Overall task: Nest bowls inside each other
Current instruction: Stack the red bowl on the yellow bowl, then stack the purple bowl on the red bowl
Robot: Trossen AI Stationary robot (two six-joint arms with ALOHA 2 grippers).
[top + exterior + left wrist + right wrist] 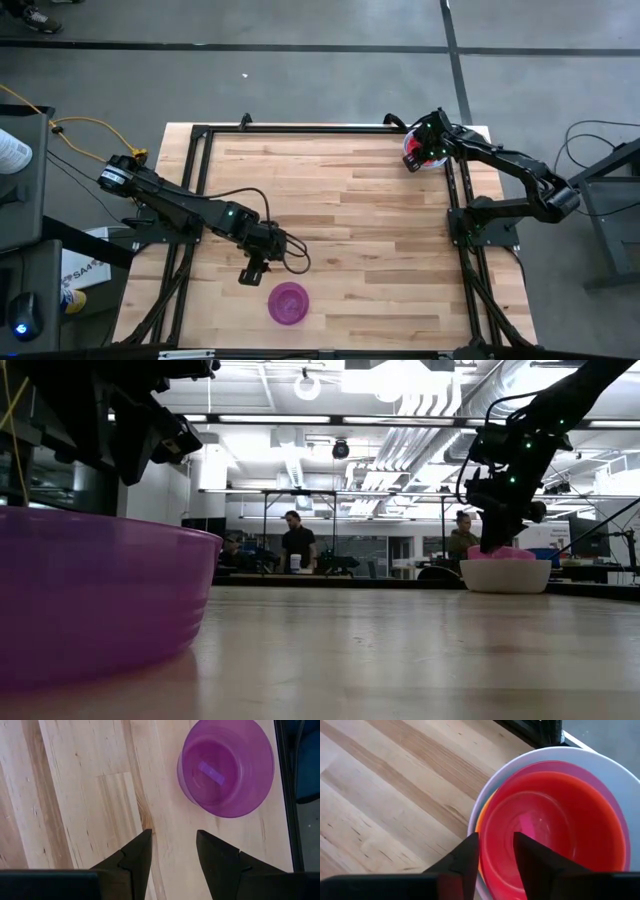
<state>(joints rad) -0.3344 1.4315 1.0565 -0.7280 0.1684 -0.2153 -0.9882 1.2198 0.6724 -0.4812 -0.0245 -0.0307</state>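
Note:
A purple bowl stands upright by itself near the table's front edge and fills the left of the low view. My left gripper hovers open above bare wood just left of it. At the far right corner sits a nested stack. Its outer bowl is white, then come a pinkish rim and an orange-yellow sliver. A red bowl lies innermost. My right gripper is open right over the stack's edge. My right gripper comes slanting down from above. Its fingers stand on either side of the red bowl's rim, one over the inside and one toward the outside. Whether they touch the rim I cannot tell. The red bowl rests nested in the stack.
Black frame rails run along the table's left, right and far sides. Open wood lies between the purple bowl and the stack. People stand in the room beyond the table.

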